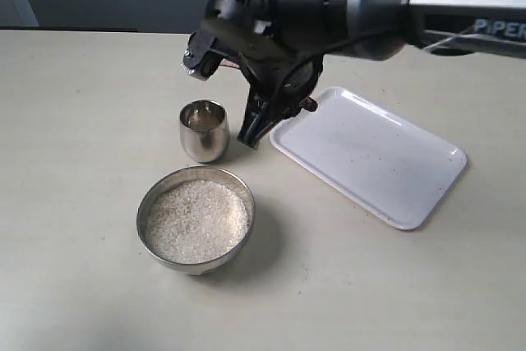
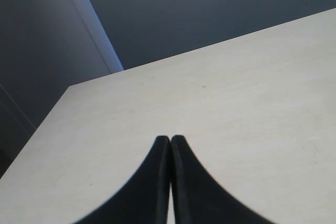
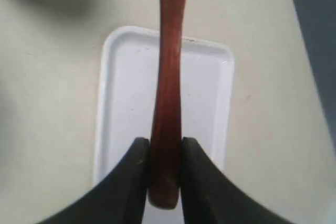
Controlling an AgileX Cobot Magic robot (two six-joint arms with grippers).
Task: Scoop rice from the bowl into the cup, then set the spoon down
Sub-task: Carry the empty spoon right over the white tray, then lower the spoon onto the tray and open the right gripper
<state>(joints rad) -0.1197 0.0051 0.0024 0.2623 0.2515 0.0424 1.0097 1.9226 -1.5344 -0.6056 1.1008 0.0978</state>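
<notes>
Right pincer (image 3: 165, 141): clenched on the handle of the spoon (image 3: 169, 51), close to the handle's end.
Spoon, position: carried in the air to the left of the white tray (image 1: 386, 162). The head runs out of the right wrist view, so its load cannot be told.
Spoon, long axis: roughly along the tray's long side, pointing away from the pincer.
Key relation: in the exterior view the bowl (image 1: 196, 170) lies left of the right pincer and nearer the camera. The cup (image 1: 205, 141) stands just beside the pincer on its left.
Nearer arm: the right; the left arm does not show in the exterior view.
Left pincer (image 2: 170, 139): fingers pressed together on nothing, over bare bench (image 1: 74, 121).
Bowl, contents: rice (image 1: 196, 221), nearly to the rim.
Cup, contents: cannot tell; the inside shows only reflections.
Tray, contents: nothing.
Next move (judged): set the spoon down on the tray.
</notes>
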